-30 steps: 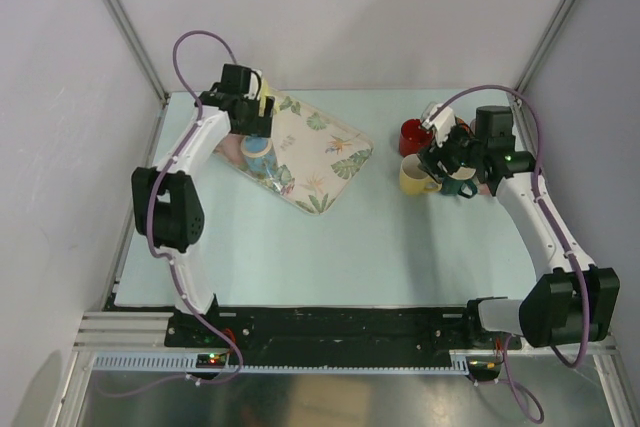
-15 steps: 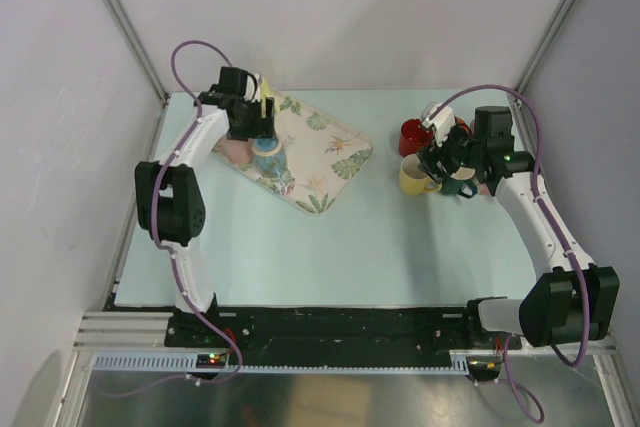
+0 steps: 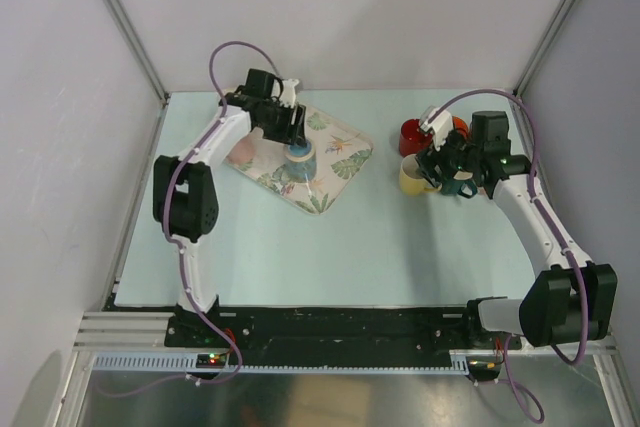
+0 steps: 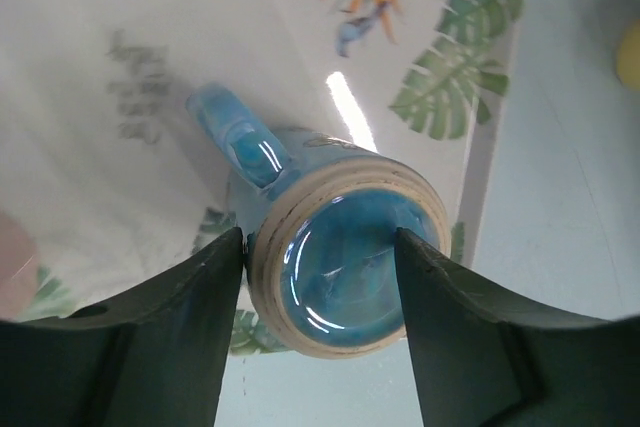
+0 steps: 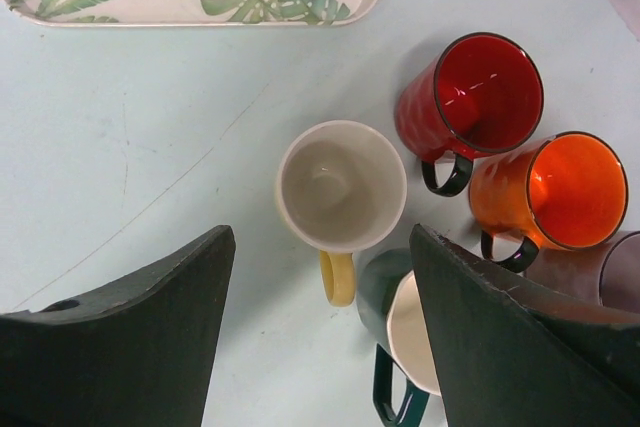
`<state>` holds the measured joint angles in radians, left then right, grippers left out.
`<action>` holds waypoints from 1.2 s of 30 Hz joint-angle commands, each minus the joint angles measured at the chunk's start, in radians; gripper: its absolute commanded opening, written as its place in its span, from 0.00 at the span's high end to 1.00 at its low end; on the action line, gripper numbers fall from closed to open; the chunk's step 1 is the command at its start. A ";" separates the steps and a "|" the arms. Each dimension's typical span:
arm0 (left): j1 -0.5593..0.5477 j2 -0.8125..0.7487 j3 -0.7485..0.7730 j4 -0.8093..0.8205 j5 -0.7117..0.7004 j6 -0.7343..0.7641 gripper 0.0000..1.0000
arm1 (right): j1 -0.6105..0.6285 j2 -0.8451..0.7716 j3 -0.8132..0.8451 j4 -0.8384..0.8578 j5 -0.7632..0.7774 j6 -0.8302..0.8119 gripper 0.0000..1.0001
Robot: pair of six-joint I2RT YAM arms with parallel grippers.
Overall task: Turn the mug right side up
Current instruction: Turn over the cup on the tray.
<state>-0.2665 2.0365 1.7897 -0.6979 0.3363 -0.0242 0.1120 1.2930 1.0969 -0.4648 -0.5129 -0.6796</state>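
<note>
Rightward across the leaf-print tray (image 3: 340, 147) the blue mug (image 4: 345, 267) has been shifted; it is seen base-up, clamped by the left gripper (image 4: 320, 247). The right gripper (image 5: 320, 237) is held spread above a yellow mug (image 5: 340, 185).

Your blue mug (image 4: 340, 277) has a glossy glaze that throws bright highlights on the handle and the base. The ring round its base is bare, matt, cream-coloured ceramic. The tray (image 4: 150, 37) under it is smooth and shiny, a hard printed surface with a streak of glare. The fingers (image 4: 150, 347) of your left hand (image 4: 318, 247) look like dark matt plastic. The tabletop (image 5: 150, 167) is a smooth, dull, pale sheet with faint scratches. The red mug (image 5: 470, 97) and orange mug (image 5: 560, 187) are highly glossy inside; the cream mug (image 5: 340, 187) has a softer sheen. The plate (image 3: 330, 402) at the near edge is bare silvery metal.
</note>
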 commanded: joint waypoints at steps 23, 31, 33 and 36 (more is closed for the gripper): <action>-0.092 -0.001 0.095 -0.020 -0.079 -0.189 0.00 | 0.015 -0.021 -0.059 0.066 -0.019 0.024 0.22; -0.153 0.017 0.063 -0.021 -0.180 -0.204 0.00 | 0.017 -0.019 -0.059 0.039 -0.018 0.014 0.22; -0.164 0.013 0.037 -0.023 -0.212 -0.196 0.00 | 0.019 -0.017 -0.059 0.041 -0.024 0.017 0.22; -0.171 0.001 -0.011 -0.031 -0.230 -0.180 0.00 | 0.019 -0.012 -0.059 0.046 -0.029 0.020 0.22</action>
<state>-0.4297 2.0518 1.8305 -0.7193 0.1745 -0.2005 0.1238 1.2930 1.0355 -0.4358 -0.5293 -0.6624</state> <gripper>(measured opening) 0.995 0.778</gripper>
